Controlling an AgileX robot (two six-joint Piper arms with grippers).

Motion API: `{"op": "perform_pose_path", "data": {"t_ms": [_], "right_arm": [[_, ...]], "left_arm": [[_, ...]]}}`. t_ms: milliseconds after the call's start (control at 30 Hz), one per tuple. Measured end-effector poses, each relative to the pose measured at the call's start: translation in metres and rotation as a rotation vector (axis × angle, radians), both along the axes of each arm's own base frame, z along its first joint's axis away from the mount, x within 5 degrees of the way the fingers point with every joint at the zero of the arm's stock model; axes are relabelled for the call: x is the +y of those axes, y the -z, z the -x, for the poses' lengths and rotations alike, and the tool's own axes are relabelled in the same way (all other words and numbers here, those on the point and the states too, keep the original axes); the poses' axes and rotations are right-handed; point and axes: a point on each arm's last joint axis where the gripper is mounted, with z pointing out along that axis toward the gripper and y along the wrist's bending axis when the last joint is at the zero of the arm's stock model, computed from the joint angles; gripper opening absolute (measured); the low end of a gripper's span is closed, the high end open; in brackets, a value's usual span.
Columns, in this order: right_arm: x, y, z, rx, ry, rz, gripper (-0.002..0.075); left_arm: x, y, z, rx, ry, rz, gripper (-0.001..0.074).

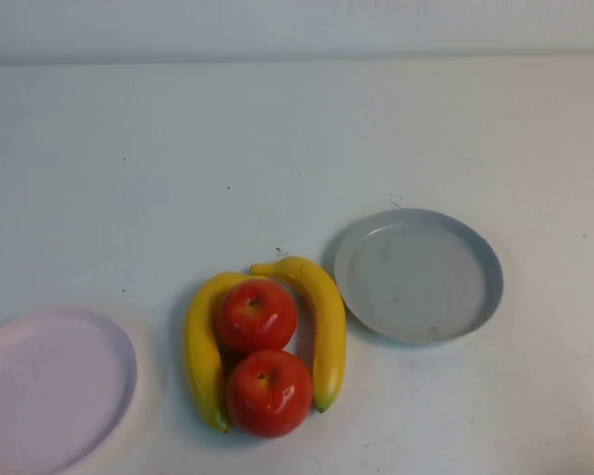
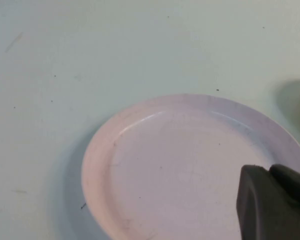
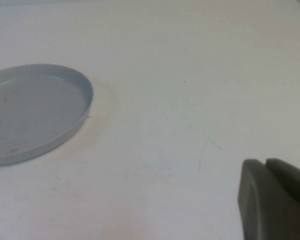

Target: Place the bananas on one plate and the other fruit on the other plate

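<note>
left gripper (image 2: 270, 172) clenched, empty, above pink plate (image 1: 20, 435) | right gripper (image 3: 266, 167) clenched, empty, over table (image 1: 129, 158) beside grey-blue plate (image 1: 490, 282) | bananas (image 1: 322, 317) flank two touching apples (image 1: 257, 317), between plates

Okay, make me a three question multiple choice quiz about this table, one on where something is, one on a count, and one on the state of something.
1. Where do the apples lie?
A. on the grey-blue plate
B. between the two bananas
C. on the pink plate

2. How many bananas are there?
A. one
B. two
C. three

3. What is on the grey-blue plate?
A. nothing
B. an apple
C. a banana

Answers: 1 B, a banana curves along each side of them on the table. 2 B, two yellow ones show. 3 A, it is bare, like the pink plate. The left gripper over the pink plate and the right gripper near the grey-blue plate are both shut, holding nothing.
</note>
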Motion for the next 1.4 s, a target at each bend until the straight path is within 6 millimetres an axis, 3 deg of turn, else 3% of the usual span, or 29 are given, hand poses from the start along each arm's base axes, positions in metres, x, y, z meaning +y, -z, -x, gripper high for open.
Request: {"op": "perform_pose_path", "data": {"t_ms": [333, 533, 1067, 1167, 1400], "right_arm": [[0.000, 0.000, 0.000, 0.000, 0.000, 0.000, -0.0017], [0.000, 0.000, 0.000, 0.001, 0.000, 0.000, -0.0017], [0.000, 0.000, 0.000, -0.003, 0.000, 0.000, -0.0017], [0.000, 0.000, 0.000, -0.003, 0.000, 0.000, -0.0017], [0.000, 0.000, 0.000, -0.003, 0.000, 0.000, -0.0017]], "left_arm": [[0.000, 0.000, 0.000, -0.001, -0.001, -0.011, 0.0001], [0.006, 0.000, 0.000, -0.009, -0.014, -0.186, 0.0001], [0.012, -0.002, -0.001, -0.020, -0.026, -0.372, 0.0001], [0.009, -0.004, -0.002, -0.058, -0.027, -0.273, 0.0001], [0.000, -0.014, -0.003, -0.134, -0.060, 0.249, 0.0001]]}}
